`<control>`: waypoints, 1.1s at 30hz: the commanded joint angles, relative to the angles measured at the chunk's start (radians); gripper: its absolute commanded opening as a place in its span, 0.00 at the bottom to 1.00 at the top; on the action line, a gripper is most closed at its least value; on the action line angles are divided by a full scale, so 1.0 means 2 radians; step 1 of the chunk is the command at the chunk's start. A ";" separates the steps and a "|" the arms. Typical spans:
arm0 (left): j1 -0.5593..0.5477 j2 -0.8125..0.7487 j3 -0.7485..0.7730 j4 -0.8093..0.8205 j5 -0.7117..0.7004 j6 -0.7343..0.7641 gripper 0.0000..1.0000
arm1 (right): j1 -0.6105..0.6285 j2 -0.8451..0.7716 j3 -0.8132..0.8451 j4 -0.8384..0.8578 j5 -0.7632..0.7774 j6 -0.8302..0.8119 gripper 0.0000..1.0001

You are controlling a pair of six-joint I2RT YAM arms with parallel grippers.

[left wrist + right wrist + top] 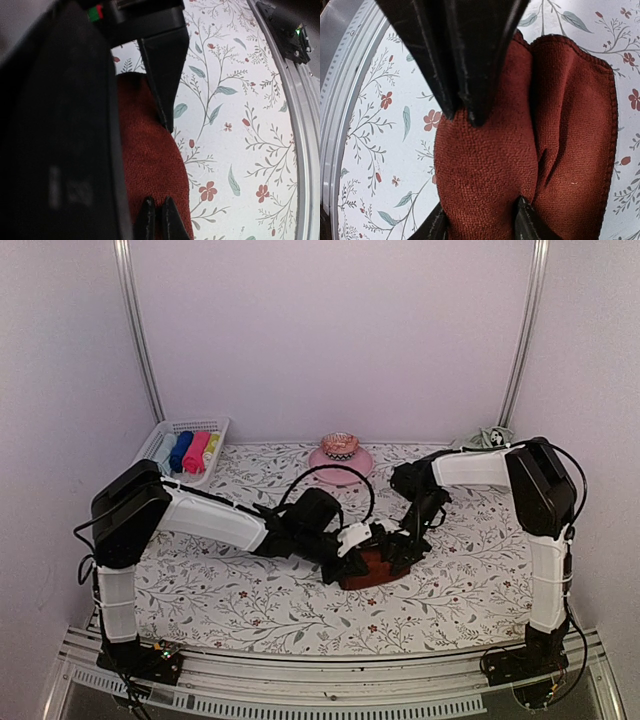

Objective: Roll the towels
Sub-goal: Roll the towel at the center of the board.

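Red towel: The dark red-brown cloth towel (485, 165) lay near the middle of the white table cover with small flowers and leaves (230, 590), right where the two arms met. One side of it was bunched up into a fat bump. The other side lay flatter and had a stitched edge.
Left gripper: The left gripper (160, 220) had its two black tips pressed together, down on the towel. I could not tell if any cloth was nipped between them.
Right gripper: The right gripper (482, 225) had its fingers apart, one on each side of the bump. One finger sat in the dip between the bump and the flatter side.
Green towel: The pale green cloth towel with black and white marks (487, 438) lay crumpled at the far right, behind the right arm and well apart from the red one.
Basket: A white plastic basket (160, 443) stood in the far left corner. It held rolled cloths in blue, pink and yellow.
Plate: A round pink plate (340, 468) stood at the back in the middle, with something small and round on it.
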 commanded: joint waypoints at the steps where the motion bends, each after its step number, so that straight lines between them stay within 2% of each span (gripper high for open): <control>1: 0.014 0.020 -0.002 -0.005 0.020 -0.023 0.00 | -0.003 -0.025 -0.027 0.030 0.020 -0.003 0.51; 5: 0.022 0.028 -0.004 -0.014 0.030 -0.035 0.00 | -0.012 -0.054 -0.049 0.057 0.025 0.000 0.60; 13: 0.040 0.046 -0.004 -0.013 0.034 -0.075 0.00 | -0.052 -0.107 -0.087 0.105 0.036 0.043 0.66; 24: 0.073 0.071 0.010 0.028 0.050 -0.163 0.00 | -0.115 -0.171 -0.112 0.145 -0.003 0.125 0.72; 30: 0.076 0.093 0.022 0.062 0.043 -0.230 0.00 | -0.118 -0.183 -0.105 0.150 -0.017 0.248 0.82; 32: 0.077 0.096 0.020 0.087 0.039 -0.258 0.00 | -0.122 -0.182 -0.106 0.156 -0.026 0.293 1.00; 33: 0.077 0.097 0.020 0.100 0.039 -0.272 0.00 | -0.125 -0.185 -0.111 0.166 -0.030 0.308 0.99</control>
